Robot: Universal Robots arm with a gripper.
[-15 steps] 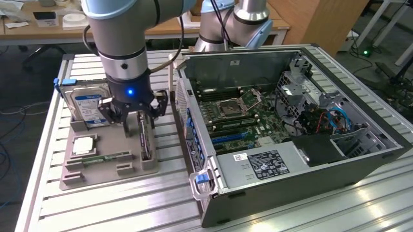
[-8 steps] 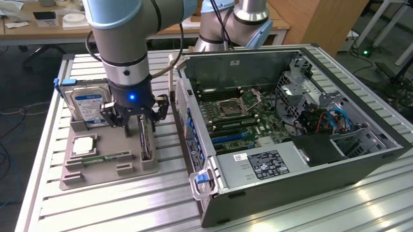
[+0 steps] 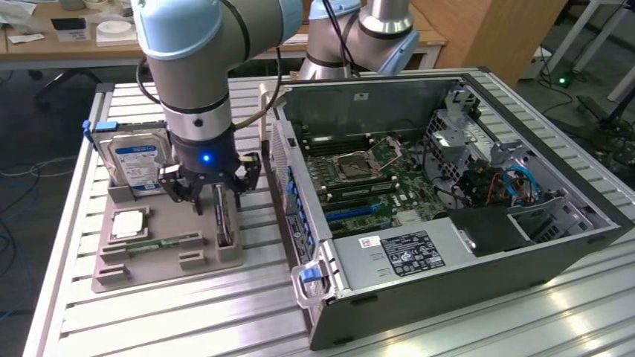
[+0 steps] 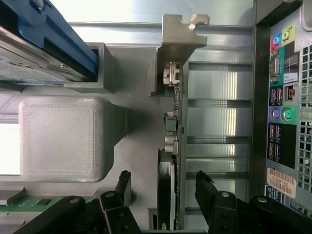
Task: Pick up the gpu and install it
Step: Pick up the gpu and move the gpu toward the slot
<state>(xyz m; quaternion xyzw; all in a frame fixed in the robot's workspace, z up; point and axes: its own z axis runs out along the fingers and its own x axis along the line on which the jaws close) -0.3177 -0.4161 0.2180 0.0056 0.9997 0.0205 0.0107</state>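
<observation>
- At the pick-up stage: poised over the gpu (image 3: 225, 219), which stands on edge in the grey holder (image 3: 169, 260) on the counter (image 3: 178, 320), beside the open computer case (image 3: 447, 245).
- Spread wide at the claw (image 4: 165, 187), straddling the card (image 4: 174, 122) with a finger off either face, gripping nothing.
- Calls, by the look of it, for a square, even squeeze on the thin board.
- Pointing straight down, wrist upright above the holder.

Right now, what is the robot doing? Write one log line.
gripper: open | position: astride gpu standing in gray tray | held: nothing | gpu: not installed
</observation>
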